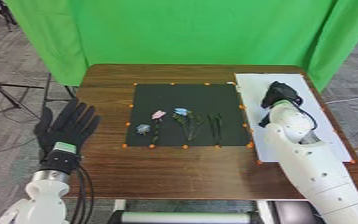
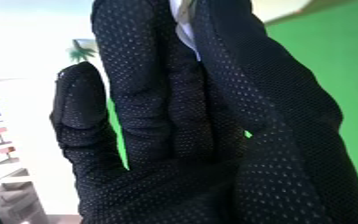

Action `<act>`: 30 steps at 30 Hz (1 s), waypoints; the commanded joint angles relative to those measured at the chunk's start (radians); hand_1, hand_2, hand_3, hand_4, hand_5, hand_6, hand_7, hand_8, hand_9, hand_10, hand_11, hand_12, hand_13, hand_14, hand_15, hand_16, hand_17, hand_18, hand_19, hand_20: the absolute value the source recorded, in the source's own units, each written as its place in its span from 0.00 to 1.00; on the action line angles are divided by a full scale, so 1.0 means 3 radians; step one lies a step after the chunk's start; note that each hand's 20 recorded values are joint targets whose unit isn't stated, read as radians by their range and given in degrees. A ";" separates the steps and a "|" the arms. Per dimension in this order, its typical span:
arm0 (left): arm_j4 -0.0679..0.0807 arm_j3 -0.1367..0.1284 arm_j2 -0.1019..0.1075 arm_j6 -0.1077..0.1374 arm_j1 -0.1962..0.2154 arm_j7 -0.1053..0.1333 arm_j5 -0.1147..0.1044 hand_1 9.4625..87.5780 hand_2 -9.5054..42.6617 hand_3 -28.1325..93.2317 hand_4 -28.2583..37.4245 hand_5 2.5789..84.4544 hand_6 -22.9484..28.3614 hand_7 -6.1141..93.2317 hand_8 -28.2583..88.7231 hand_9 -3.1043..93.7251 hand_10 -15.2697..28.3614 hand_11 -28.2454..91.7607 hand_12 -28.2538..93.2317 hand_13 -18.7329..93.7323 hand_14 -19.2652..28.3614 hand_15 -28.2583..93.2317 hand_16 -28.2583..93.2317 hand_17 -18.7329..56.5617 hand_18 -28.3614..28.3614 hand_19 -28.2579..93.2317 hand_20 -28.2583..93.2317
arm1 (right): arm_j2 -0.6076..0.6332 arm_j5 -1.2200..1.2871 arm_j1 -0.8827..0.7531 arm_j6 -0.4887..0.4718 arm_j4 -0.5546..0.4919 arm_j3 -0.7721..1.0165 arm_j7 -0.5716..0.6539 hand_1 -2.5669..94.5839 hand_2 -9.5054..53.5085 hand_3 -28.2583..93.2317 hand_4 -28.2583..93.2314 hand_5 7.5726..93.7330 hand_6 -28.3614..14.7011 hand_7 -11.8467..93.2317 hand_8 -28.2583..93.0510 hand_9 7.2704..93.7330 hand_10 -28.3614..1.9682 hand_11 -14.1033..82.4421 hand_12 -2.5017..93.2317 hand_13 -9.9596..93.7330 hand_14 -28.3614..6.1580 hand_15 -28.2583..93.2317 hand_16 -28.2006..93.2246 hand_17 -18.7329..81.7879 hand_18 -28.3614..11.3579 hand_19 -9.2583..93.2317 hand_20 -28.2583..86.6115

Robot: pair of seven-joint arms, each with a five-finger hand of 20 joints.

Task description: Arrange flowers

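Green curtain point(image 1: 184, 35) hung at twelve; flowers point(image 1: 159, 114) lay on the black mat point(image 1: 220, 95)! Left hand point(image 1: 58, 131), nine o'clock, spread loose; right hand point(image 1: 283, 93), two o'clock, pinched something pale point(image 2: 185, 31)!

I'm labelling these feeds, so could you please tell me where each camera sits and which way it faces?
Head view: on the robot's head, facing forward and down at the table; left arm with left robot hand, right arm with right robot hand show.
Right wrist view: on that wrist, looking along the right robot hand, seen close.
Shared: the right robot hand and green cloth.
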 commanded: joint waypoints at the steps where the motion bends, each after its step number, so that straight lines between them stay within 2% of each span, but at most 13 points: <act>1: 0.0040 -0.0036 -0.0038 -0.0190 0.0047 0.0014 0.0072 0.23 0.46 0.83 0.00 0.44 0.57 0.23 0.15 0.41 0.66 0.43 0.31 0.41 0.73 0.58 0.16 0.18 0.75 0.53 0.31 | -0.0011 -0.0027 -0.0131 0.0065 -0.0624 -0.0006 -0.0342 0.68 0.00 0.74 0.00 0.88 0.68 0.31 0.26 0.96 0.67 0.21 0.40 0.83 0.67 0.53 0.59 0.58 0.22 0.90 0.54; 3: 0.0050 -0.0033 -0.0033 -0.0258 0.0036 0.0003 0.0092 0.23 0.46 0.83 0.00 0.43 0.57 0.23 0.15 0.41 0.66 0.43 0.31 0.41 0.73 0.57 0.16 0.18 0.75 0.53 0.30 | -0.0019 -0.0018 -0.0121 0.0008 -0.0809 -0.0072 -0.0460 0.68 0.00 0.75 0.00 0.87 0.68 0.31 0.27 0.95 0.67 0.20 0.40 0.82 0.68 0.53 0.59 0.58 0.22 0.90 0.54; 6: 0.0049 -0.0023 -0.0043 -0.0249 0.0025 -0.0022 0.0096 0.23 0.45 0.83 0.00 0.43 0.56 0.22 0.15 0.40 0.65 0.42 0.31 0.41 0.72 0.57 0.16 0.18 0.75 0.53 0.30 | -0.0074 0.0028 -0.0128 -0.0014 -0.0998 -0.0199 -0.0702 0.67 0.00 0.75 0.00 0.87 0.68 0.31 0.27 0.95 0.67 0.20 0.40 0.82 0.69 0.52 0.59 0.58 0.23 0.90 0.54; 9: 0.0051 -0.0023 -0.0048 -0.0246 0.0026 -0.0039 0.0102 0.23 0.44 0.83 0.00 0.43 0.56 0.22 0.15 0.40 0.65 0.42 0.31 0.41 0.72 0.57 0.16 0.18 0.75 0.52 0.30 | -0.0306 -0.0087 -0.0126 -0.0146 -0.0919 -0.0224 -0.1158 0.67 0.00 0.76 0.00 0.87 0.68 0.31 0.27 0.94 0.67 0.20 0.40 0.82 0.69 0.53 0.59 0.57 0.23 0.90 0.54; 11: 0.0059 0.0008 -0.0061 -0.0237 -0.0009 -0.0053 0.0086 0.23 0.44 0.83 0.00 0.43 0.56 0.22 0.15 0.40 0.65 0.42 0.31 0.41 0.72 0.57 0.16 0.18 0.75 0.52 0.31 | -0.0429 -0.0054 -0.0099 -0.0264 -0.0862 -0.0303 -0.1054 0.67 0.00 0.76 0.00 0.86 0.68 0.31 0.27 0.94 0.68 0.20 0.40 0.82 0.69 0.53 0.59 0.57 0.23 0.90 0.54; 13: 0.0086 0.0031 -0.0086 -0.0266 -0.0069 -0.0137 0.0131 0.23 0.44 0.83 0.00 0.43 0.56 0.22 0.15 0.40 0.65 0.42 0.32 0.41 0.72 0.56 0.16 0.18 0.75 0.52 0.31 | -0.0506 -0.0025 -0.0135 -0.0362 -0.0865 -0.0324 -0.1025 0.67 0.00 0.76 0.00 0.86 0.68 0.32 0.26 0.94 0.68 0.20 0.40 0.81 0.69 0.53 0.59 0.57 0.24 0.89 0.55; 15: 0.0078 0.0035 -0.0032 -0.0235 -0.0054 -0.0108 0.0123 0.23 0.44 0.83 0.00 0.43 0.56 0.22 0.15 0.40 0.65 0.42 0.32 0.41 0.72 0.56 0.16 0.18 0.75 0.52 0.31 | -0.0575 -0.0149 -0.0125 -0.0333 -0.0791 -0.0408 -0.1039 0.67 0.00 0.76 0.00 0.86 0.69 0.32 0.26 0.94 0.67 0.20 0.40 0.81 0.69 0.53 0.59 0.57 0.23 0.89 0.55; 17: 0.0068 0.0007 -0.0018 -0.0199 -0.0025 -0.0108 0.0134 0.23 0.44 0.83 0.00 0.43 0.57 0.22 0.15 0.40 0.65 0.42 0.32 0.41 0.72 0.56 0.16 0.18 0.75 0.52 0.31 | -0.0624 -0.0116 -0.0097 -0.0457 -0.0736 -0.0451 -0.1108 0.66 0.00 0.77 0.00 0.85 0.69 0.32 0.26 0.93 0.67 0.20 0.40 0.81 0.69 0.53 0.59 0.57 0.23 0.89 0.55; 19: 0.0059 -0.0018 -0.0033 -0.0202 -0.0005 -0.0109 0.0145 0.23 0.44 0.83 0.00 0.43 0.56 0.22 0.15 0.40 0.65 0.42 0.32 0.41 0.72 0.56 0.17 0.18 0.75 0.52 0.31 | -0.0642 -0.0213 -0.0085 -0.0498 -0.0710 -0.0495 -0.1125 0.65 0.00 0.77 0.00 0.85 0.69 0.33 0.26 0.93 0.67 0.20 0.40 0.81 0.69 0.53 0.59 0.57 0.23 0.89 0.55; 21: 0.0090 -0.0024 -0.0055 -0.0253 -0.0040 -0.0168 0.0189 0.23 0.44 0.83 0.00 0.43 0.56 0.22 0.15 0.40 0.65 0.42 0.32 0.41 0.72 0.56 0.17 0.18 0.75 0.52 0.31 | -0.0630 -0.0290 -0.0093 -0.0450 -0.0698 -0.0520 -0.1112 0.65 0.00 0.78 0.00 0.85 0.69 0.32 0.25 0.93 0.66 0.20 0.40 0.81 0.68 0.53 0.59 0.57 0.23 0.89 0.55; 23: 0.0114 -0.0041 -0.0039 -0.0353 -0.0029 -0.0198 0.0230 0.23 0.44 0.82 0.00 0.42 0.56 0.21 0.15 0.40 0.65 0.42 0.32 0.40 0.72 0.56 0.17 0.18 0.75 0.52 0.31 | -0.0629 -0.0235 -0.0104 -0.0479 -0.0701 -0.0515 -0.1087 0.65 0.00 0.78 0.00 0.85 0.69 0.33 0.25 0.93 0.66 0.20 0.39 0.81 0.69 0.53 0.58 0.57 0.23 0.89 0.55; 27: 0.0101 -0.0075 -0.0032 -0.0342 -0.0013 -0.0186 0.0256 0.22 0.45 0.82 0.00 0.42 0.56 0.21 0.15 0.39 0.65 0.41 0.32 0.40 0.72 0.56 0.17 0.18 0.75 0.52 0.31 | -0.0622 -0.0333 -0.0130 -0.0499 -0.0681 -0.0492 -0.1162 0.65 0.00 0.78 0.00 0.84 0.69 0.33 0.25 0.93 0.66 0.20 0.39 0.81 0.68 0.54 0.58 0.57 0.22 0.89 0.55; 30: 0.0102 -0.0068 -0.0038 -0.0318 -0.0021 -0.0184 0.0222 0.22 0.45 0.82 0.00 0.42 0.56 0.21 0.16 0.39 0.65 0.41 0.32 0.40 0.72 0.56 0.17 0.18 0.75 0.52 0.31 | -0.0611 -0.0327 -0.0121 -0.0469 -0.0668 -0.0505 -0.1134 0.65 0.00 0.78 0.00 0.84 0.68 0.32 0.24 0.92 0.67 0.20 0.39 0.81 0.68 0.54 0.58 0.57 0.22 0.90 0.55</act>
